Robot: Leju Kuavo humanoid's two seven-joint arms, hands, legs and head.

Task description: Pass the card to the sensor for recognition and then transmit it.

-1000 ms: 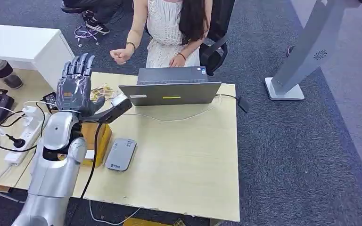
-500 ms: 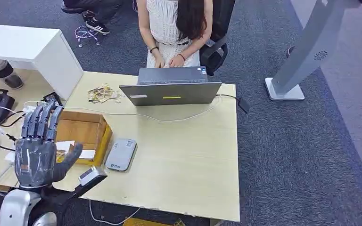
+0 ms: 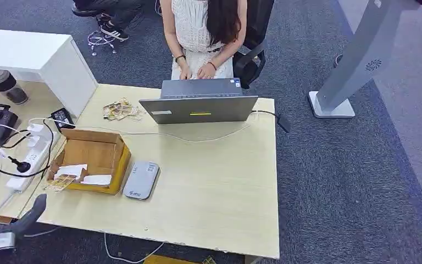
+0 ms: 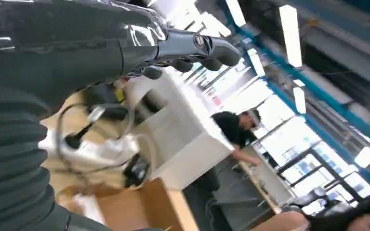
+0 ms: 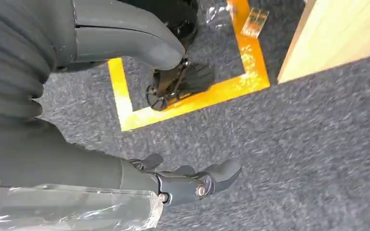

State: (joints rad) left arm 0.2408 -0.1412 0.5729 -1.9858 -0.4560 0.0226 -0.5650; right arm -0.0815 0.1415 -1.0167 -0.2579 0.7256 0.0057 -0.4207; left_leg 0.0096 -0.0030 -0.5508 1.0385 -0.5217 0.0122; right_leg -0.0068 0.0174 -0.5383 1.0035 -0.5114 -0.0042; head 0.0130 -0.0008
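- Quick status: my left hand (image 3: 22, 219) sits way down in the lower left corner of the head view, off the near edge of the table (image 3: 214, 187). In the left wrist view its fingers (image 4: 207, 48) are stretched out and apart, with nothing in them.
- My right hand (image 5: 91, 168) hangs low over the grey carpet, fingers loosely spread, also holding nothing.
- So no card in either hand. The closest things to a card are the white slips (image 3: 96, 179) lying in the cardboard box (image 3: 122, 159) at the left of the table. Honestly can't tell which one is the actual card, they're too small.
- The sensor looks to be the flat grey reader (image 3: 141, 180) just right of the box, touching or almost touching its side.
- The person (image 3: 203, 27) at the top of the frame has both hands at the laptop (image 3: 198, 109), not reaching toward me.
- My read: I'm between steps, left hand on the move. With nothing gripped, I figure the pick is what's up next.
- That calls for bringing the left hand up over the box, pinching one slip by an edge, swinging it right onto the reader, then passing it up toward the person.
- Tricky bits, I'd guess: flat slips are fiddly to pinch off the box floor, and the box wall sits between the slips and the reader.
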